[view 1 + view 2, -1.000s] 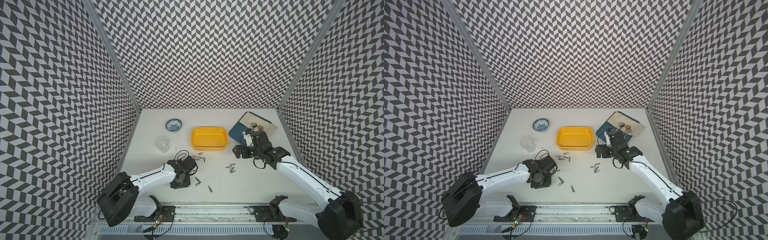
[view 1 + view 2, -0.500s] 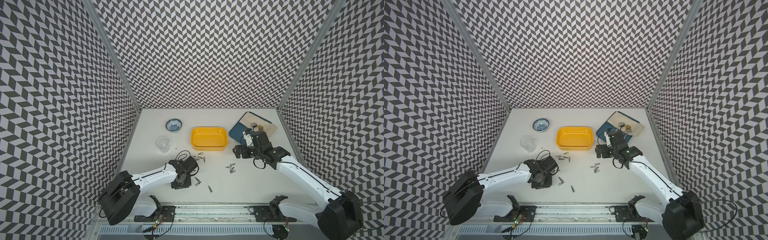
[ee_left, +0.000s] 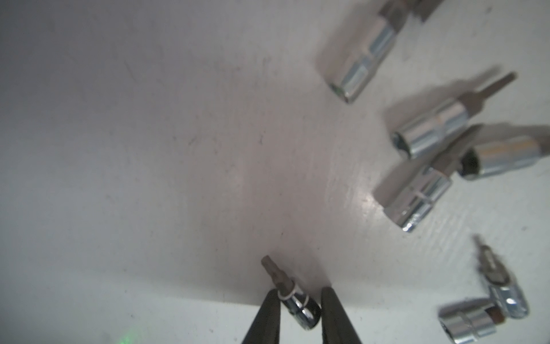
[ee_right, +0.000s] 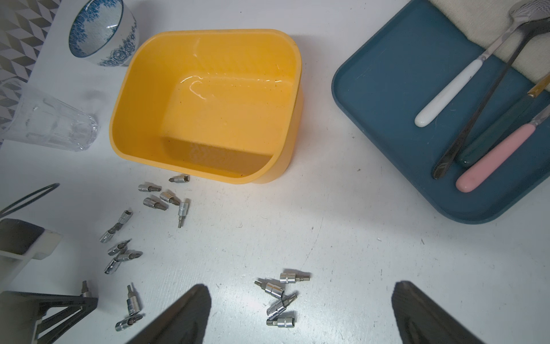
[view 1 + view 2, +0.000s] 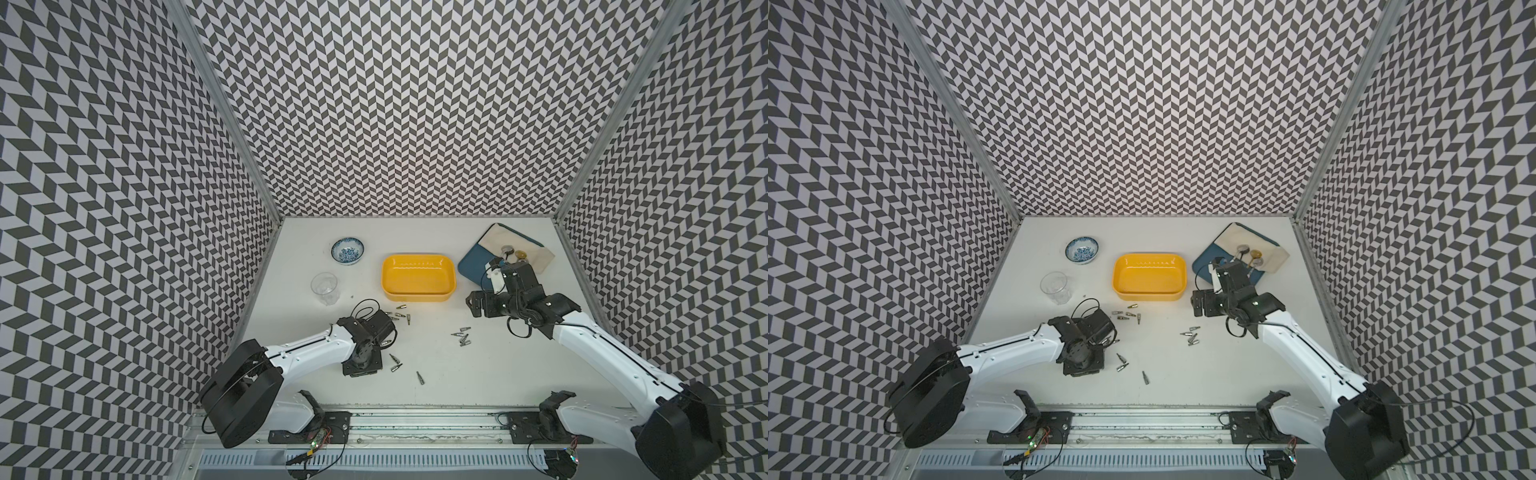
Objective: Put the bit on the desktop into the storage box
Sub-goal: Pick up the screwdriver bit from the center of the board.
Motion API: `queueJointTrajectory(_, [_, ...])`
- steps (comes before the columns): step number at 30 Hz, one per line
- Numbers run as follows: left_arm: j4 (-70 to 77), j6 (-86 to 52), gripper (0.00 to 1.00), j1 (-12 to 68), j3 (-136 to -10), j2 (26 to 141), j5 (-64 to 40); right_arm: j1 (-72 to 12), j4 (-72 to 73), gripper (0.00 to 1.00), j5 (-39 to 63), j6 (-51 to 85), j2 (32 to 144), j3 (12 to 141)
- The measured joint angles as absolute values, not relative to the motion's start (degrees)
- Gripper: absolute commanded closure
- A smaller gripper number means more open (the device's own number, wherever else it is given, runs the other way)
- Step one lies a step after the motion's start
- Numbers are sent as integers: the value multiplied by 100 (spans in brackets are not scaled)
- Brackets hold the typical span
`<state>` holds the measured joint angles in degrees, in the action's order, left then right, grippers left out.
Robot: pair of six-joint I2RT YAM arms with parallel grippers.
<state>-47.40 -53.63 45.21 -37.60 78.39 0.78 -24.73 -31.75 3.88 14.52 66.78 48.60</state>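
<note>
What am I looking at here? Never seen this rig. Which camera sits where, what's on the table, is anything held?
Two white robot arms, the left arm and the right arm, work over an off-white desktop inside chevron-patterned walls. Both top views come from one camera head high above, looking down on everything. The two close-ups come from a camera on each wrist, looking along the fingers.

On the desktop are an empty yellow storage box, many small metal bits scattered in front of it, a blue-patterned bowl, a clear glass and a blue tray with cutlery.

The left gripper has its fingers on either side of one bit, about touching it. Whether it is firmly gripped is not clear. The right gripper is wide open and holds nothing.
</note>
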Motion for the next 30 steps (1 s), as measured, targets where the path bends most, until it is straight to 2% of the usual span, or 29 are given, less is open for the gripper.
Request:
queueJointTrajectory(14, [-4737, -5352, 90, 4521, -3774, 7870, 73, -2486, -3177, 1, 390, 1468, 6678, 4860])
queueJointTrajectory(17, [-4740, -5343, 100, 4521, -3780, 7881, 71, -2541, -3197, 1, 390, 1492, 6678, 4860])
queueJointTrajectory(30, [-4991, -5140, 100, 4456, -4082, 7861, 176, -2779, -3221, 1, 399, 1726, 6678, 4639])
